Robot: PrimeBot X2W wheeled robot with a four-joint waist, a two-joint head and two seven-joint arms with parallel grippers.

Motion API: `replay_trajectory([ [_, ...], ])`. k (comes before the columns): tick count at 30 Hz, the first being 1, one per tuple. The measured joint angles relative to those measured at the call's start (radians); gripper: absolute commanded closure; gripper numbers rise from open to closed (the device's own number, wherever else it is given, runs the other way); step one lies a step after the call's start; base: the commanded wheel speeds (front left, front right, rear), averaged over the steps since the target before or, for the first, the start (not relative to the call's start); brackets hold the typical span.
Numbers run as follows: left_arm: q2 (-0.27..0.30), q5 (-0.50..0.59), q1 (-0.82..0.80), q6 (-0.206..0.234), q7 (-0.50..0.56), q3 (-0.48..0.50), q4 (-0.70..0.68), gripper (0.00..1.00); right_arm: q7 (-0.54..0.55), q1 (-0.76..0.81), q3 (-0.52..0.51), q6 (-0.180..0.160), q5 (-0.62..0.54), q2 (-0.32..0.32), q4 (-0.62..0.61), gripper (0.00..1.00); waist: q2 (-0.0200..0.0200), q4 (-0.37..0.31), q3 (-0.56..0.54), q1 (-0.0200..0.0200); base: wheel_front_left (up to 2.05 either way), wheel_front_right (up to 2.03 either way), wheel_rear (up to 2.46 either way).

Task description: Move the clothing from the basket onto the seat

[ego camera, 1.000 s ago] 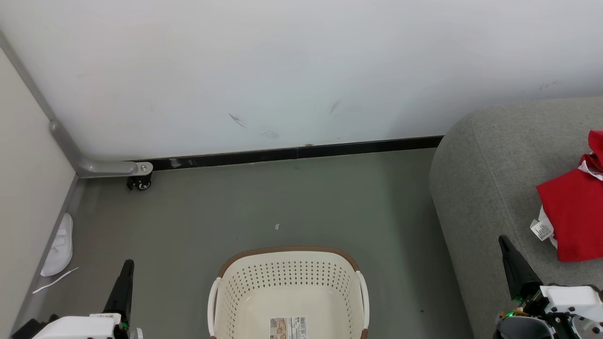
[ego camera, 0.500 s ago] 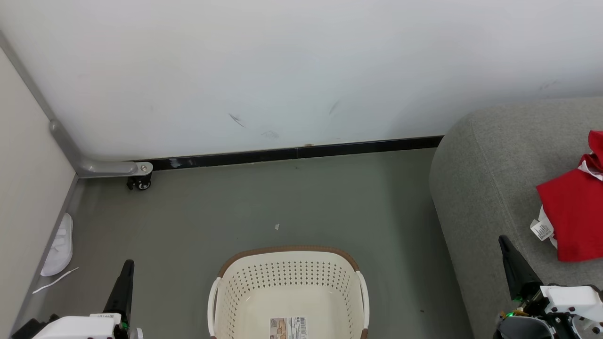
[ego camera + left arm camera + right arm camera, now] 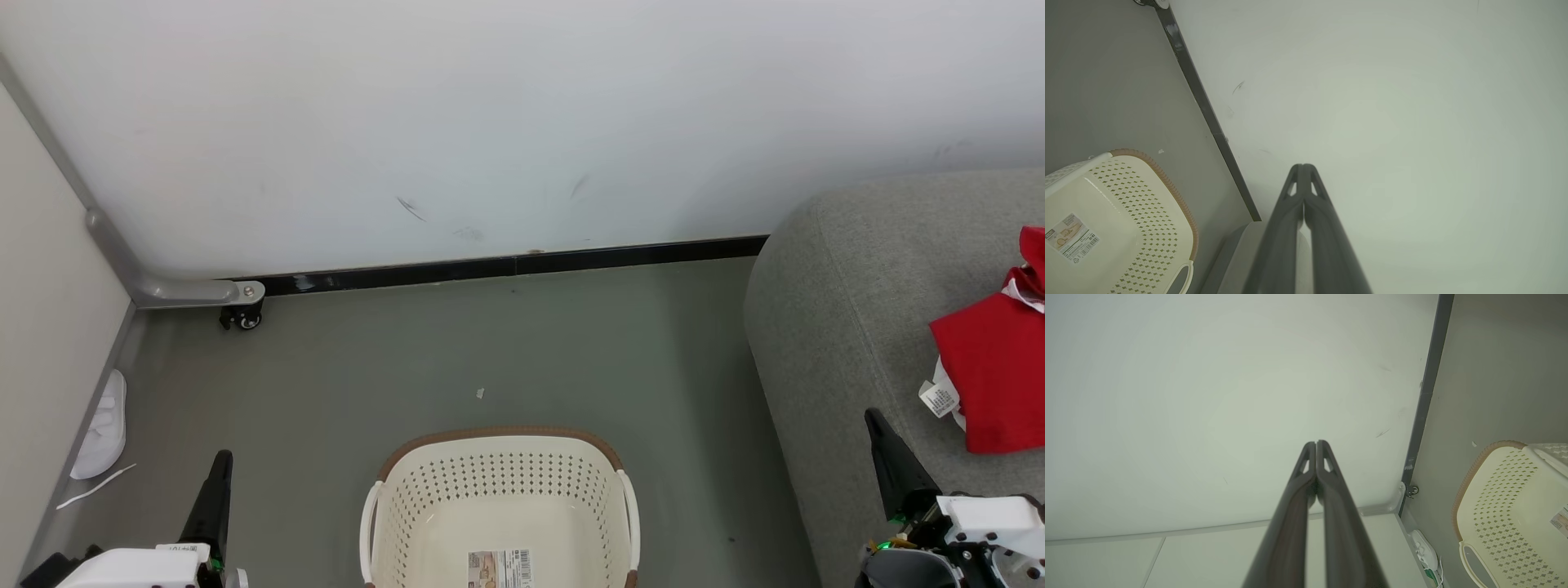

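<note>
The cream basket (image 3: pixel 500 482) with a brown rim stands on the floor at the bottom centre of the head view, holding nothing but the label sticker (image 3: pixel 500 567) on its bottom. Red clothing (image 3: pixel 992 371) with a white label lies on the grey seat (image 3: pixel 841 327) at the right. My left gripper (image 3: pixel 220 461) is shut at the lower left, left of the basket. My right gripper (image 3: pixel 875 420) is shut at the lower right, over the seat's front, near the clothing. The wrist views show the basket (image 3: pixel 1126 220) (image 3: pixel 1506 514) and each gripper (image 3: pixel 1303 166) (image 3: pixel 1316 442) shut with nothing between the fingers.
A white wall with a black baseboard (image 3: pixel 506 265) runs behind the floor. A grey frame on a small caster (image 3: pixel 242 318) stands at the left corner. A white shoe (image 3: pixel 102 425) lies by the left panel. A tiny scrap (image 3: pixel 480 394) lies on the floor.
</note>
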Motion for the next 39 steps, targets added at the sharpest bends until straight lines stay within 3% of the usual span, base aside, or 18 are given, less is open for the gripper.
replay_trajectory([
  [39,0.0,-0.004,0.0,0.0,0.0,-0.001,0.0,1.0,0.008,0.0,-0.005,0.0,-0.002,0.004,0.001,1.0,0.0,0.0,0.0,-0.0001,0.0,0.0,0.0],
])
